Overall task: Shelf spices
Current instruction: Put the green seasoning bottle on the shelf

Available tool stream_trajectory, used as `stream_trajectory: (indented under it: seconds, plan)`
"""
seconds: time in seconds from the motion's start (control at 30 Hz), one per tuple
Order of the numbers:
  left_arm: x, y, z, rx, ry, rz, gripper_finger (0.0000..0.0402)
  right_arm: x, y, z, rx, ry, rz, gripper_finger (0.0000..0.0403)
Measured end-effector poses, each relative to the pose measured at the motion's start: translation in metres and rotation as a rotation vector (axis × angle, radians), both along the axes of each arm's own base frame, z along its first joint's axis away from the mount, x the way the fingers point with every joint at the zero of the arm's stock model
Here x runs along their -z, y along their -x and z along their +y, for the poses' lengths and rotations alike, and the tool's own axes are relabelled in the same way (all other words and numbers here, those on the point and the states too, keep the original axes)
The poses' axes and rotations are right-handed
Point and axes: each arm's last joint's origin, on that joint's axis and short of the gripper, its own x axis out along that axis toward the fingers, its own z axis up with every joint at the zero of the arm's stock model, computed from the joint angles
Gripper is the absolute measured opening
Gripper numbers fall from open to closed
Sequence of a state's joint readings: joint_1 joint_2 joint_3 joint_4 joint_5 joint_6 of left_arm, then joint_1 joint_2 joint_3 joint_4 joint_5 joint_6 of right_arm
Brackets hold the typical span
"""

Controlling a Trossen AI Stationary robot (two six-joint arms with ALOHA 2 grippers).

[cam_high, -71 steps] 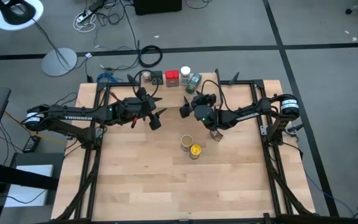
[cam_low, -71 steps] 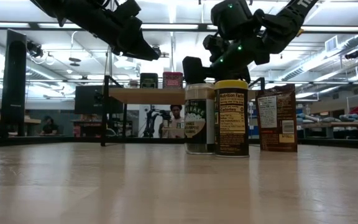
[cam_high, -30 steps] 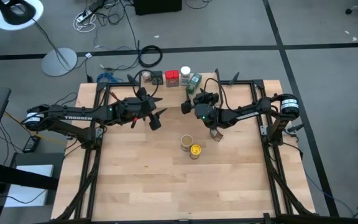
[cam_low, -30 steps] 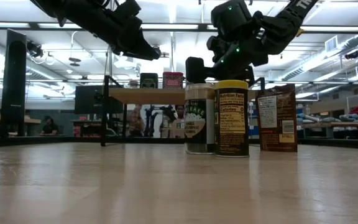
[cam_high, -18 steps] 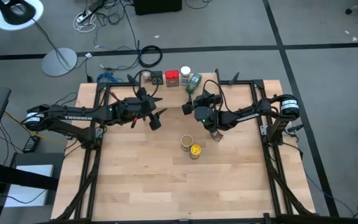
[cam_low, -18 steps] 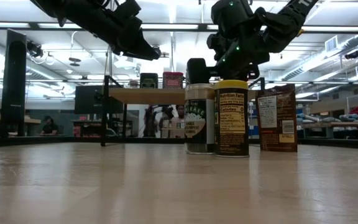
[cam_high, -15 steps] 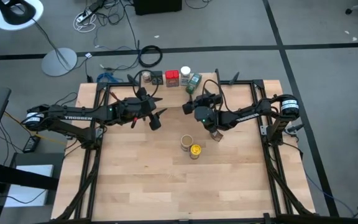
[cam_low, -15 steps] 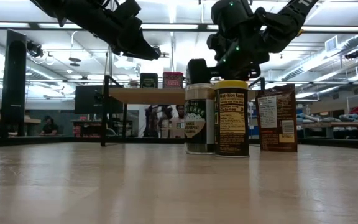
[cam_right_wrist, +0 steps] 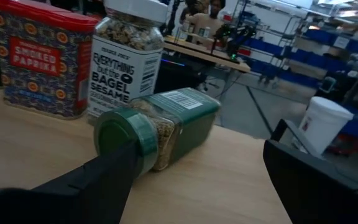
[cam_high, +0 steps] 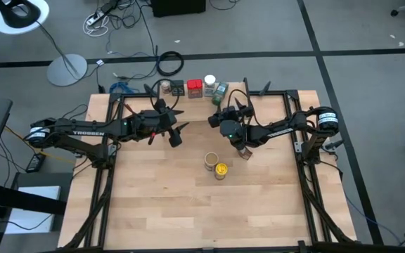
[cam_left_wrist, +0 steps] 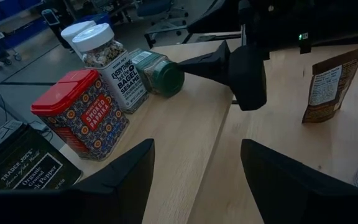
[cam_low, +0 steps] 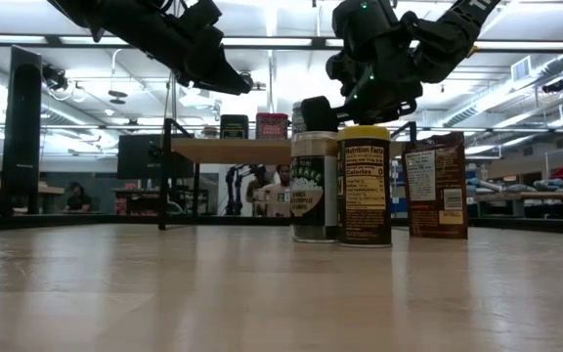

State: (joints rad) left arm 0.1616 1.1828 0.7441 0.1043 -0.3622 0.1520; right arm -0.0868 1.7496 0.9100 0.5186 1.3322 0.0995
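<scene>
High view: the shelf (cam_high: pixel 188 98) spans the table's far edge, holding a red tin (cam_high: pixel 194 86) and a white-lidded jar (cam_high: pixel 209 82). The right gripper (cam_high: pixel 220 118) hovers just before them, fingers spread and empty; the left gripper (cam_high: pixel 176 131) waits nearby, also spread.

Low view: a yellow-lidded jar (cam_low: pixel 364 185) shows "Nutrition Facts".

Left wrist view: the tin reads "SMOKED PAPRIKA".

Right wrist view: the jar reads "EVERYTHING but the BAGEL SESAME"; a green jar (cam_right_wrist: pixel 160 126) lies on its side.
</scene>
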Motion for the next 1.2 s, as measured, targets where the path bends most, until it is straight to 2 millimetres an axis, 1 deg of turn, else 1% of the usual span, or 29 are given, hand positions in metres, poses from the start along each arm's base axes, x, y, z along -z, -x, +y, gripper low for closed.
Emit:
stream_trajectory:
  seconds: [0.43,0.53,0.67,0.73,0.83,0.93,1.03,1.2]
  plan:
    - [0.0,0.0,0.0,0.001,0.0,0.001,0.0243,-0.001,0.002,0.0,0.083,0.04,0.101,0.0345]
    - [0.0,0.0,0.0,0.0,0.0,0.003,0.0243,-0.002,0.002,0.005,0.1,0.049,0.095,0.0345]
    - [0.001,0.0,0.0,0.001,0.001,0.008,0.0243,-0.004,0.001,0.016,0.106,0.06,0.063,0.0345]
    - [0.001,0.0,0.0,0.001,0.001,0.007,0.0243,-0.007,-0.001,0.022,0.078,0.058,0.031,0.0345]
    - [0.001,0.0,0.0,0.001,0.001,0.007,0.0243,-0.013,-0.005,0.032,-0.035,0.041,-0.061,0.0345]
    - [0.001,0.0,0.0,0.0,0.001,0.007,0.0243,-0.018,-0.008,0.035,-0.101,0.034,-0.122,0.0345]
    - [0.0,0.0,0.0,0.001,0.0,0.003,0.0243,-0.018,-0.008,0.029,-0.132,0.028,-0.119,0.0345]
    - [0.0,0.0,0.0,0.01,0.005,-0.002,0.0243,-0.013,-0.009,0.018,-0.171,-0.016,-0.186,0.0345]
